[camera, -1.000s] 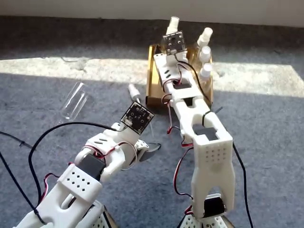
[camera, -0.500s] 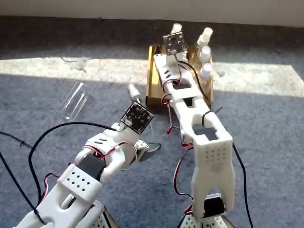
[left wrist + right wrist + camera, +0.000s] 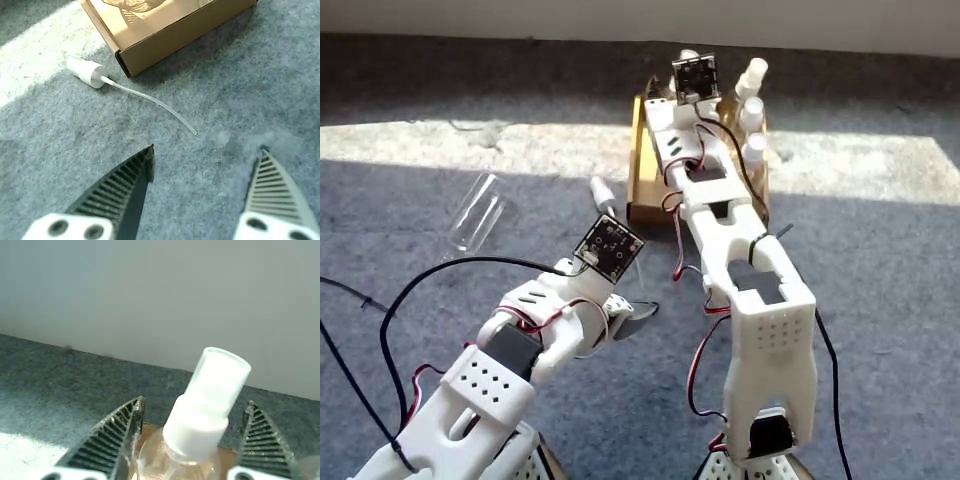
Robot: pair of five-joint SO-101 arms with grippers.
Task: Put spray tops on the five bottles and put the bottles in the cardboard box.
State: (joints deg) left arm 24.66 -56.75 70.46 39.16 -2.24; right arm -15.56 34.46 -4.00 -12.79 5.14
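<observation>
bottle (image 3: 194, 436) sits between the parted right gripper (image 3: 195, 401), its body cut off.

Right arm (image 3: 720, 230) sprawls right over the cardboard box (image 3: 642, 170), hiding most of its inside and the bodies of the bottles (image 3: 752, 110) there. From the right wrist, one bottle (image 3: 200, 410) runs off the frame below its neck; box clipped too, left wrist
</observation>
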